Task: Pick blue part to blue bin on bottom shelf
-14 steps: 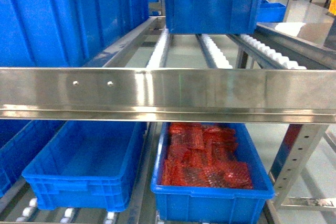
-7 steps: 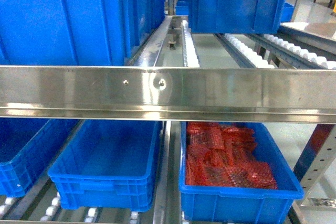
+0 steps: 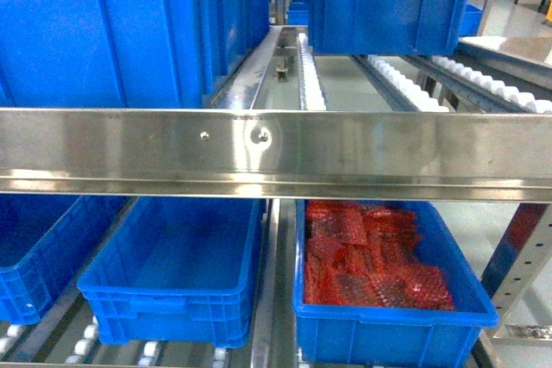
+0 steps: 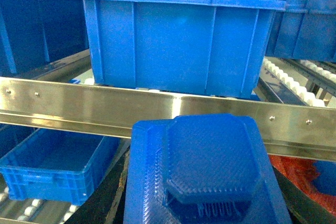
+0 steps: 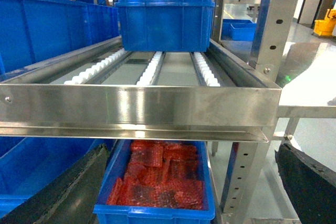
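The blue part [image 4: 210,171] fills the near bottom of the left wrist view: a smooth, chunky rounded block with a darker notch in its near face. It sits between the dark fingers [image 4: 113,192] of the left end effector [image 4: 207,203], which is closed on it, in front of a stainless rail [image 4: 79,106].

Below that rail on the left lies an empty blue bin [image 3: 177,277] on the bottom shelf [image 3: 272,325], resting on small white rollers [image 3: 86,342]. Just right of it stands a second bin [image 3: 392,333] holding red mesh-like pieces [image 3: 371,256]. Another blue bin [image 3: 39,252] shows at the far left.

The right end effector [image 5: 189,192] is spread wide, its dark fingers [image 5: 63,192] at the lower corners of its wrist view with nothing between them.

The upper tier carries tall blue bins [image 3: 112,28] and white roller tracks [image 3: 405,84]. A perforated steel upright [image 5: 270,19] stands at right, with a grey polished floor [image 5: 315,56] and a yellow object [image 5: 325,24] beyond.
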Robot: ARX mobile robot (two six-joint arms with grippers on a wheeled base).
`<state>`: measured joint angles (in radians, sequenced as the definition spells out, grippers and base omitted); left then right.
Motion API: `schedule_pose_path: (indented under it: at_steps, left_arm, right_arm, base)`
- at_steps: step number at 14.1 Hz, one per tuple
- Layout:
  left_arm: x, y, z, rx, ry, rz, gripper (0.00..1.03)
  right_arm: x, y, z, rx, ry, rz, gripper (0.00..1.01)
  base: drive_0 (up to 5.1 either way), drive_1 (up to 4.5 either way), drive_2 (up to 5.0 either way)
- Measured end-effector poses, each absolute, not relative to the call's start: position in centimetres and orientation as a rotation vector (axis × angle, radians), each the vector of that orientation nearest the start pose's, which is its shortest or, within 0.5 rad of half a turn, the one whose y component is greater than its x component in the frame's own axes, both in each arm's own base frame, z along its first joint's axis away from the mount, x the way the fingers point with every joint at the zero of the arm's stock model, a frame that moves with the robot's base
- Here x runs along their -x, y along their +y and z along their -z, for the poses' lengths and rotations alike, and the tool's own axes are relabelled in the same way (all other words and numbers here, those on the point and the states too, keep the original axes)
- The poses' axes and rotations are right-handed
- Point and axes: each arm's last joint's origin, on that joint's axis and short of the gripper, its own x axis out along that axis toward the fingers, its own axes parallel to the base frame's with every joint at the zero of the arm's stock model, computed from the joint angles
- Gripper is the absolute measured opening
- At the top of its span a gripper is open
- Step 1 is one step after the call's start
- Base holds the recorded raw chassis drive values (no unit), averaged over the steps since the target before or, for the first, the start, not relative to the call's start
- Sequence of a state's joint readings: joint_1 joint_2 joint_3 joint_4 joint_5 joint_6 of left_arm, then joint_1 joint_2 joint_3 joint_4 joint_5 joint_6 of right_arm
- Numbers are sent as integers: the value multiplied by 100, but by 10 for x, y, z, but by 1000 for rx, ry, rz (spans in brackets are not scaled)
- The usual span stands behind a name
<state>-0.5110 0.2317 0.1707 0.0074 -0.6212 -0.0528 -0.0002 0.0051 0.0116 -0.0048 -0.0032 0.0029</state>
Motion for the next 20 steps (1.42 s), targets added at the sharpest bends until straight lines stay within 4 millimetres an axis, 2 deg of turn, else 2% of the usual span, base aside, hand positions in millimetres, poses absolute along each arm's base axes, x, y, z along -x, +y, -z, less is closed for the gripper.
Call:
schedule_pose_path:
  at_steps: [2,20]
  left_arm:
    - [-98,-35,-204,25,41,-111,43]
    - [-98,-35,-204,23,43,-111,43]
  right_arm:
    - [-97,0,-167,-2,-4,-3,98]
    - [-97,0,-167,-2,-2,0,98]
  base:
    - [-505,236,236]
    - [0,0,0]
